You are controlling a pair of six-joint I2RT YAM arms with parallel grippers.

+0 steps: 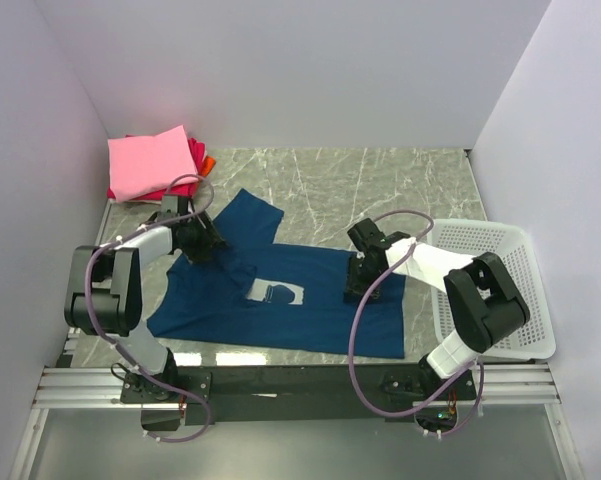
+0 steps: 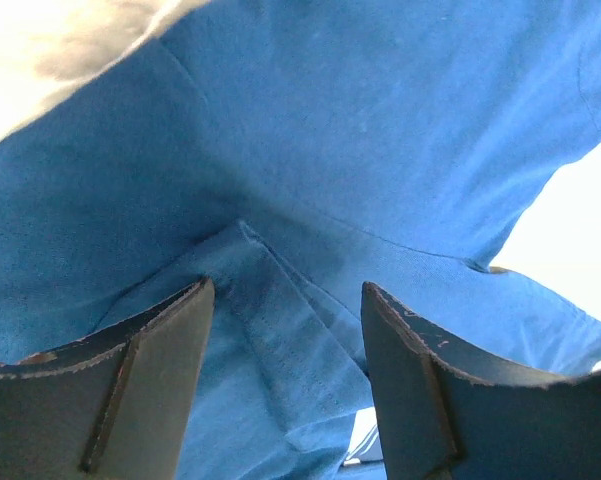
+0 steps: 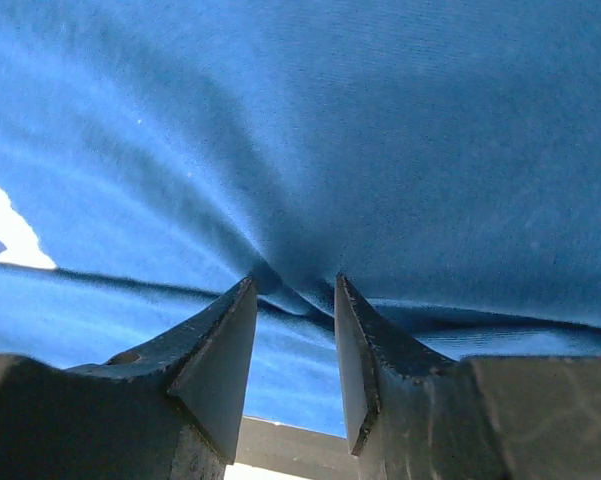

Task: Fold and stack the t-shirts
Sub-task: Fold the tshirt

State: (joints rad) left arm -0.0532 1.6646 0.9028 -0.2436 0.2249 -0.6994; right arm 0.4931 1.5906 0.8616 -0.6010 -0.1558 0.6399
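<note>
A dark blue t-shirt (image 1: 310, 310) with a white square print (image 1: 277, 292) lies spread on the marble table, one sleeve (image 1: 250, 212) pointing to the back. My left gripper (image 1: 205, 250) rests on its left shoulder. In the left wrist view this gripper (image 2: 286, 290) is open, with a stitched fold of blue cloth (image 2: 280, 320) between the fingers. My right gripper (image 1: 358, 285) presses on the shirt's right part. Its jaws (image 3: 295, 283) stand apart, and a small pucker of cloth (image 3: 290, 290) rises between the tips. Folded t-shirts are stacked at the back left, pink (image 1: 150, 163) over magenta-red (image 1: 197, 152) and orange (image 1: 209, 163).
A white mesh basket (image 1: 520, 270) stands at the right edge of the table, beside the right arm. White walls close in the left, back and right sides. The arms' mounting rail (image 1: 280, 385) runs along the near edge.
</note>
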